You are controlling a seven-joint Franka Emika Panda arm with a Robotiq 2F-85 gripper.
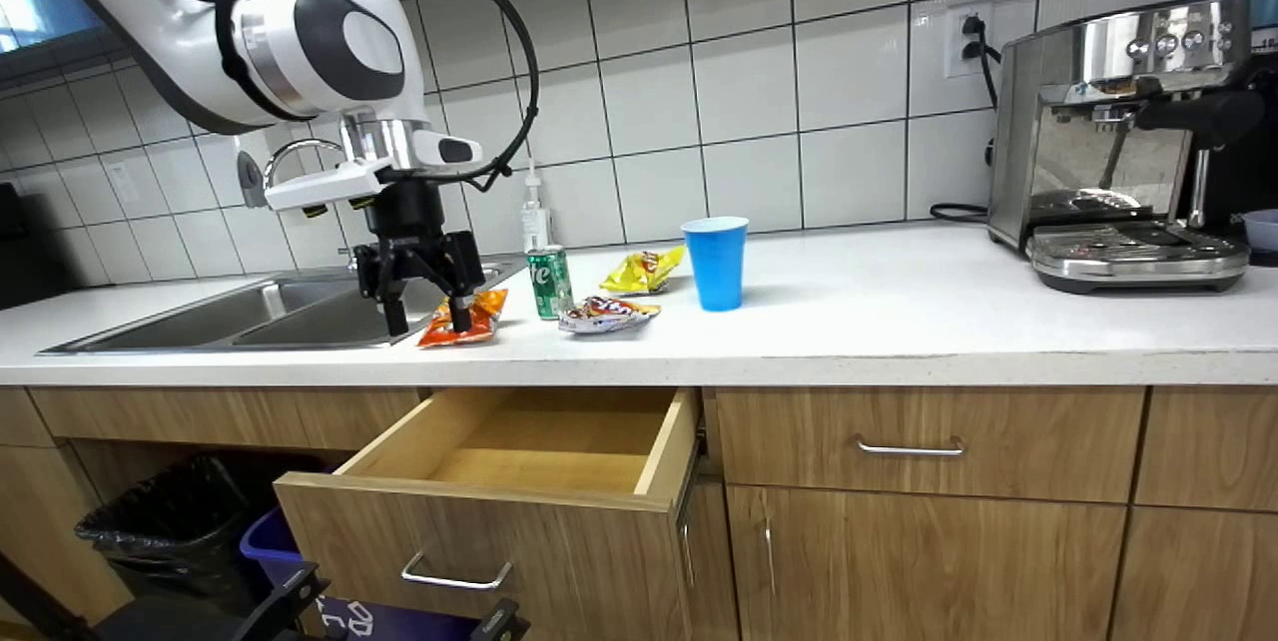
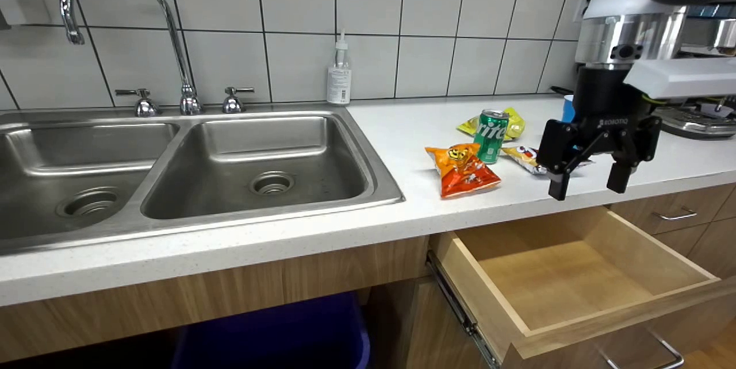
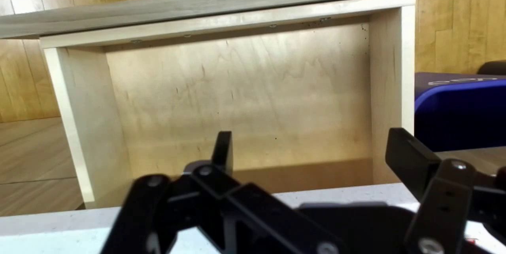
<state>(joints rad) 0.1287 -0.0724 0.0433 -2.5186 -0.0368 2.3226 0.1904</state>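
Observation:
My black gripper (image 1: 429, 320) (image 2: 589, 185) (image 3: 312, 143) points down with its fingers wide apart and nothing between them. In the wrist view it hangs above the counter's front edge and the pulled-out wooden drawer (image 3: 245, 99) (image 2: 598, 271), whose bare bottom shows. On the white counter in both exterior views lie an orange-red snack bag (image 2: 463, 170) (image 1: 484, 321), a silvery one (image 1: 607, 315) and a yellow one (image 1: 642, 272). Among them stands a green Sprite can (image 2: 490, 138) (image 1: 550, 284). A blue cup (image 1: 716, 264) is upright nearby, mostly hidden behind the gripper in an exterior view (image 2: 568, 108).
A double steel sink (image 2: 384, 185) with a tall faucet (image 2: 190, 102) is set into the counter, a pump bottle (image 2: 339, 81) behind it. An espresso machine (image 1: 1158, 52) stands farther along. Below the counter are a blue bin (image 2: 276, 334) and a black-lined bin (image 1: 190, 521).

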